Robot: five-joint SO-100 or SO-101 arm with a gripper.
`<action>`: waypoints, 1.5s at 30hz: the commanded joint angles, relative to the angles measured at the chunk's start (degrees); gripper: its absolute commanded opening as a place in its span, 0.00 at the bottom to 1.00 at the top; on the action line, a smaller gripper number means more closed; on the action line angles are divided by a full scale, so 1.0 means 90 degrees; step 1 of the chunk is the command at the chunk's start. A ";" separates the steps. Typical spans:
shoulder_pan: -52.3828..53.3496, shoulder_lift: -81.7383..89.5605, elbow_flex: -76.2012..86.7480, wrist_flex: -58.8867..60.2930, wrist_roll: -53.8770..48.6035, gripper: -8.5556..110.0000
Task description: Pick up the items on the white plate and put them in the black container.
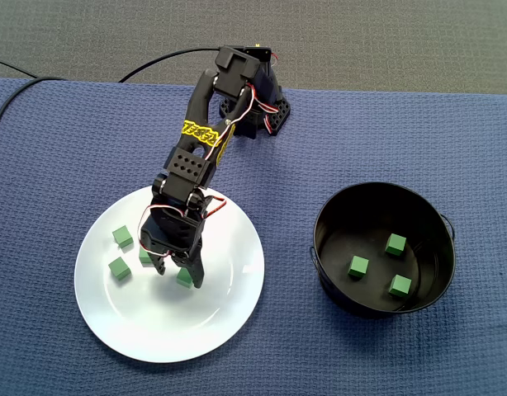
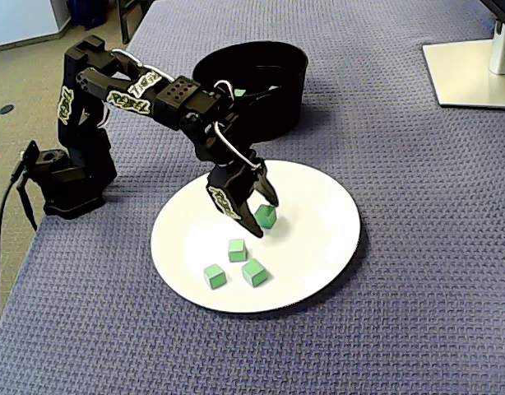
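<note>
Your gripper (image 2: 264, 219), jaws part-open and holding nothing, straddles a green cube (image 2: 266, 216) on the white plate (image 2: 318, 247); closing off-centre could flick it away.

Both fixed views bright, evenly and diffusely lit. The white plate (image 1: 130, 330) reads very bright; soft faint shadow on it beneath the arm (image 1: 200, 144). Faint sheen on the black container (image 1: 431, 264) wall. Focus sharp edge to edge.
</note>
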 commanded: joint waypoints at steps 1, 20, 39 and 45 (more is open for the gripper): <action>-0.0098 0.0039 0.0059 -0.0186 0.0088 0.22; -0.0420 0.0781 0.0059 -0.0322 0.2070 0.07; -0.4658 0.4873 -0.3047 0.1748 0.8418 0.07; -0.6758 0.3613 -0.1885 0.1328 0.8477 0.07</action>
